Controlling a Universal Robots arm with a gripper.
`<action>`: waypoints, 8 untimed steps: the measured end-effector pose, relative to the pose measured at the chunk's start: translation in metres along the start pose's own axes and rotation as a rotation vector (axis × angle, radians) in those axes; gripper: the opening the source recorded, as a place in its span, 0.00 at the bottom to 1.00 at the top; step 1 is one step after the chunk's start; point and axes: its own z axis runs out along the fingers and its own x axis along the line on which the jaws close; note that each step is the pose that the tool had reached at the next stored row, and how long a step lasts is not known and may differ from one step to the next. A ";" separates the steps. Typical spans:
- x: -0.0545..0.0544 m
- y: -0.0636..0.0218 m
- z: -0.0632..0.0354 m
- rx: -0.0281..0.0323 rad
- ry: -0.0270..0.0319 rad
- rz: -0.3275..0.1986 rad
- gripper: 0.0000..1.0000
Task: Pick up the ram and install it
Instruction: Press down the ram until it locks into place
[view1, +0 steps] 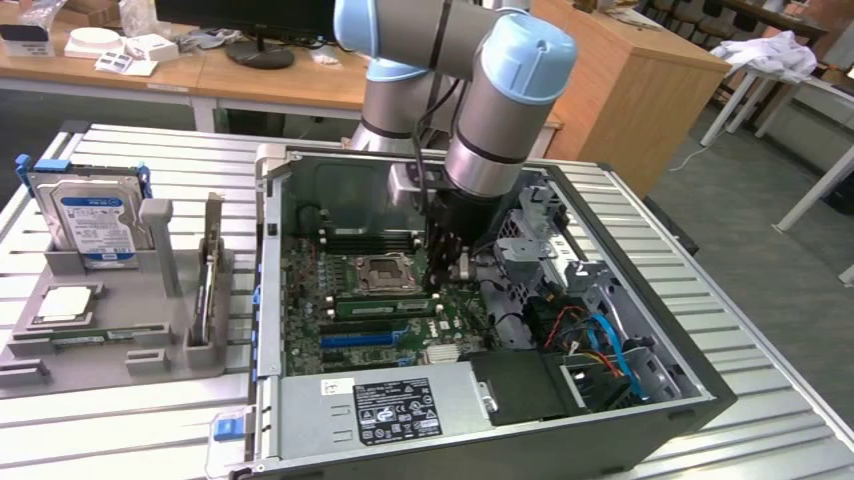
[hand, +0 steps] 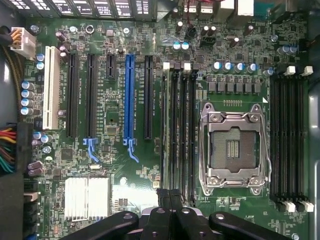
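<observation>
A thin green ram stick (view1: 382, 305) sits lengthwise in the row of memory slots just in front of the open CPU socket (view1: 379, 272) on the motherboard. My gripper (view1: 449, 283) reaches down into the open computer case, its tips right at the stick's end on the exterior view's right. In the wrist view the two black fingers (hand: 163, 200) are pressed together, shut, with nothing showing between them. They hang over one end of the dark memory slots (hand: 178, 130) next to the CPU socket (hand: 233, 150). From above, the stick cannot be told apart from the slots.
The case walls (view1: 274, 260) surround the motherboard. A drive cage and coloured cables (view1: 601, 340) crowd the exterior view's right, and the power supply (view1: 387, 405) sits at the front. A grey fixture tray (view1: 114, 335) with a hard drive (view1: 91, 215) stands at the left.
</observation>
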 end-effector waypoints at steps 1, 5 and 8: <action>0.000 0.0000 0.0006 0.0000 0.0001 0.000 0.11; 0.000 -0.0001 0.0021 -0.0001 0.0002 0.000 0.11; 0.000 -0.0001 0.0021 -0.0001 0.0003 0.000 0.11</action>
